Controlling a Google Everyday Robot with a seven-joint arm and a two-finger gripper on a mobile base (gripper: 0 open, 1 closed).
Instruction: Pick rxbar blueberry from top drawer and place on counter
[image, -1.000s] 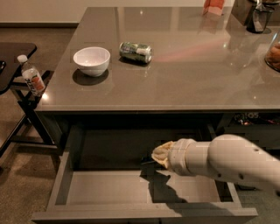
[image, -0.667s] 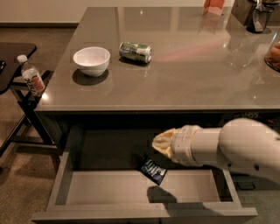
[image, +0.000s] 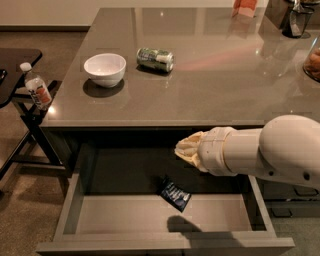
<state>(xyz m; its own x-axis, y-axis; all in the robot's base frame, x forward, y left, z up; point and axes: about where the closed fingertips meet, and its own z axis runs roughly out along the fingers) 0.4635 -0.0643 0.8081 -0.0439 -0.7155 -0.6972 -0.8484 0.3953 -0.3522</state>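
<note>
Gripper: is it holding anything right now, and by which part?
Nothing visibly held. The gripper hovers above the drawer; the snack bar is below it, apart from it.

Glossy counter (image: 210, 85), matt top drawer (image: 125, 216) beneath the smooth pale claw (image: 189, 149).

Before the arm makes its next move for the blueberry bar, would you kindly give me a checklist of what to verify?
1. The top drawer is pulled open: ok.
2. The rxbar blueberry is in view on the drawer floor: ok, near the middle.
3. The tool has hold of the bar: not ok; it hovers above the drawer, just under the counter's front edge, apart from the bar.
4. The counter has a bare spot for placing: ok, to the right of the can and the bowl.
5. There is room to lift clear of the counter's edge: cannot tell; the edge sits close above the tool.
</note>
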